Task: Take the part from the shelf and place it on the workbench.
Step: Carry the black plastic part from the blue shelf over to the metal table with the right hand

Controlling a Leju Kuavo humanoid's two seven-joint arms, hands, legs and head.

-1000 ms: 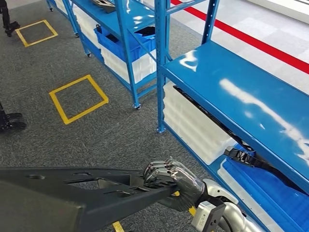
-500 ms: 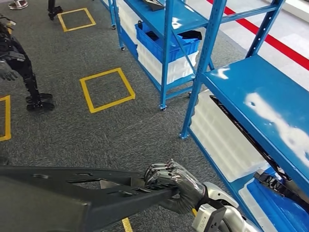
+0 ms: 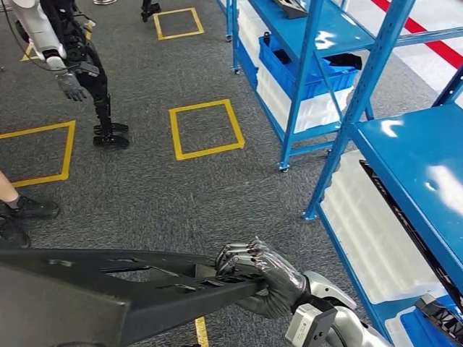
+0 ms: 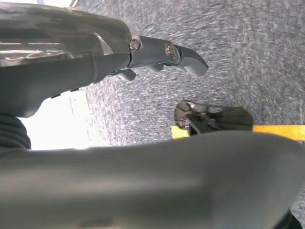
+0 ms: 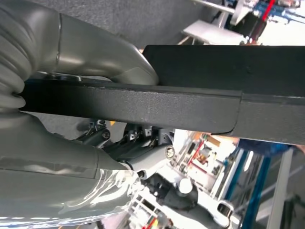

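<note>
A long black metal part [image 3: 137,289] with cut-outs runs across the bottom of the head view, over the carpet. My right hand [image 3: 262,278] grips its right end, fingers wrapped over the top edge. In the right wrist view the part [image 5: 179,102] is a dark bar clamped between the right hand's [image 5: 90,52] thumb and fingers. In the left wrist view the broad grey blur is my left hand's own thumb; the hand is empty, its fingers stretched out over the carpet.
Blue shelving [image 3: 414,166] stands close on the right, with white trays beneath and a blue bin [image 3: 311,69] further back. Another robot [image 3: 71,50] stands at the far left, and a person's shoe [image 3: 32,208] lies at the left edge. Yellow squares [image 3: 205,129] mark the grey carpet.
The whole view has swung left: the shelves slid toward the right edge, the other robot came further into view, and the shoe came into sight. My right hand's hold on the part is unchanged.
</note>
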